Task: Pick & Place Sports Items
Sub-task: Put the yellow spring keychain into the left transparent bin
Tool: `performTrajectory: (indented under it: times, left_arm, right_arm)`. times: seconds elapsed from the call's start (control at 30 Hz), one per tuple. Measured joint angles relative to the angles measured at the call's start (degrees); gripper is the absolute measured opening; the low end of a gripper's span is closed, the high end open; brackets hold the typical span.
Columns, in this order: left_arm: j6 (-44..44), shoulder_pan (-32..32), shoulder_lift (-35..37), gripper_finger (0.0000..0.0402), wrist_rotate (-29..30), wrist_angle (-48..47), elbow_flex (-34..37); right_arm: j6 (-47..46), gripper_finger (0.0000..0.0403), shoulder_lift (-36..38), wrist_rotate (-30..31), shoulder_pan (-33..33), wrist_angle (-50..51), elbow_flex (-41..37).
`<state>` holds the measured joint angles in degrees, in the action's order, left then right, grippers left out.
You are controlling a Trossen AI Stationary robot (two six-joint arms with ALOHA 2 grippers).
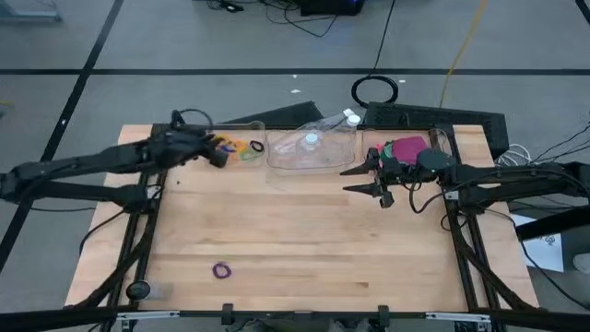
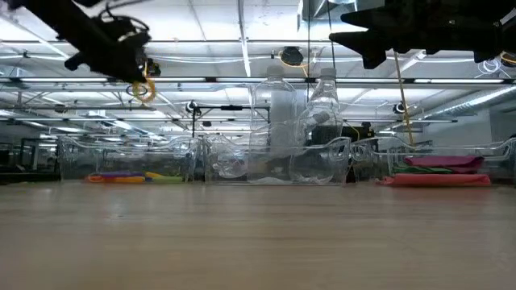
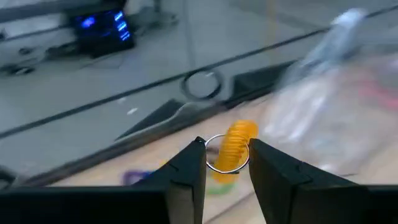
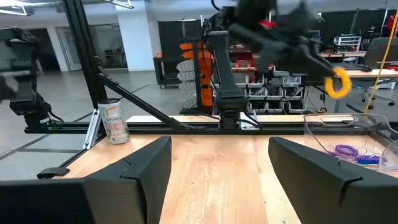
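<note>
Your left claw (image 3: 227, 163) is clamped on a small orange elastic ring (image 3: 233, 148), held in the air above the clear plastic bin (image 1: 241, 132) at the back left of the wooden surface (image 1: 304, 231). Your right claw (image 1: 361, 180) hangs with fingers apart, holding nothing, beside the pink flat soft piece (image 1: 407, 146). A small purple elastic ring (image 1: 221, 270) lies alone near the front.

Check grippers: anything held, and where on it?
Left gripper pinches an orange elastic ring by its small metal key ring, above the left clear bin. Right gripper open, empty.
</note>
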<state>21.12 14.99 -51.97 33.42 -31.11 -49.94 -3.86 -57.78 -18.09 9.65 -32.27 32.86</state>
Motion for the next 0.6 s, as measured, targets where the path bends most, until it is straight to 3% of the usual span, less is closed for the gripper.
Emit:
performTrajectory:
  times: [0.27, 0.6]
  left_arm:
    - [0.1, 10.6, -7.4, 0.0078, -6.2, -0.1, 4.4]
    - [-0.1, 18.8, -15.4, 0.0078, -16.1, 8.5, 10.2]
  right_arm:
    - [0.0, 0.0196, 0.0, 0.0, 0.0, 0.0, 0.0]
    - [0.0, 0.0196, 0.0, 0.0, 0.0, 0.0, 0.0]
